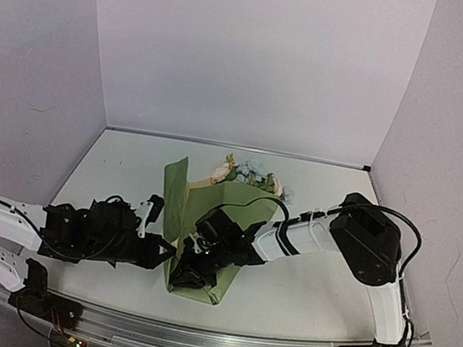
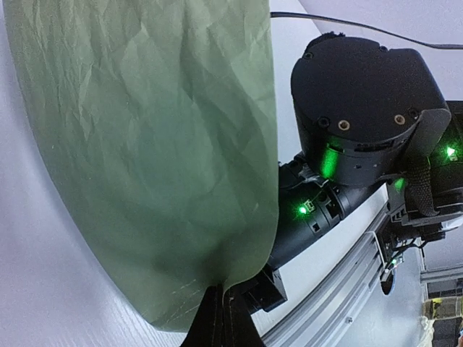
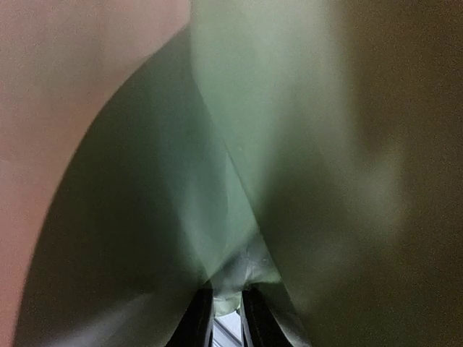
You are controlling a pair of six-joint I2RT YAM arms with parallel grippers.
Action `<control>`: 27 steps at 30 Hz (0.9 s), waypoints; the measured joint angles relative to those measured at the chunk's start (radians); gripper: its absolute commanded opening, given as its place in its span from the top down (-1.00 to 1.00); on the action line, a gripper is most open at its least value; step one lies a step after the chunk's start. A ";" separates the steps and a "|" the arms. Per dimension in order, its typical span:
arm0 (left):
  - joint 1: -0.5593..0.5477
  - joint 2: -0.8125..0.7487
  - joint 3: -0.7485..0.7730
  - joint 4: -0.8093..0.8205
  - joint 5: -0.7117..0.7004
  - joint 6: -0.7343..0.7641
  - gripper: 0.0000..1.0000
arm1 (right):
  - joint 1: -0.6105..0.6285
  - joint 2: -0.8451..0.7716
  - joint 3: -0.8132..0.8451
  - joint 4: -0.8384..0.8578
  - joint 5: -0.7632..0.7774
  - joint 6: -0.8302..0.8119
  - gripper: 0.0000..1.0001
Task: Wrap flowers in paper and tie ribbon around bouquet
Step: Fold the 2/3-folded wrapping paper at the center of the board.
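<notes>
left gripper (image 2: 219,319) clamped on edge of creased sage-green paper sheet (image 2: 145,144); right gripper (image 3: 226,316) nips its fold, jaws barely apart.

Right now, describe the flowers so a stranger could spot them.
On the white table, near its middle, lies folded green paper. The flowers poke from its far end: cream and pale blue blooms, the only pale cluster against the green.

Left gripper (image 1: 166,255), right gripper (image 1: 188,269), seemingly on paper (image 1: 177,190)
</notes>
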 measured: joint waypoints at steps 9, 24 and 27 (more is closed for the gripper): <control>-0.003 -0.043 -0.030 0.017 -0.037 0.003 1.00 | 0.000 -0.030 -0.006 -0.073 -0.034 -0.073 0.69; -0.003 0.101 0.030 0.081 0.048 0.117 1.00 | -0.046 -0.392 -0.216 -0.223 -0.035 -0.208 0.69; -0.003 0.168 0.089 0.084 0.084 0.153 1.00 | -0.073 -0.470 -0.326 -0.250 0.025 -0.237 0.68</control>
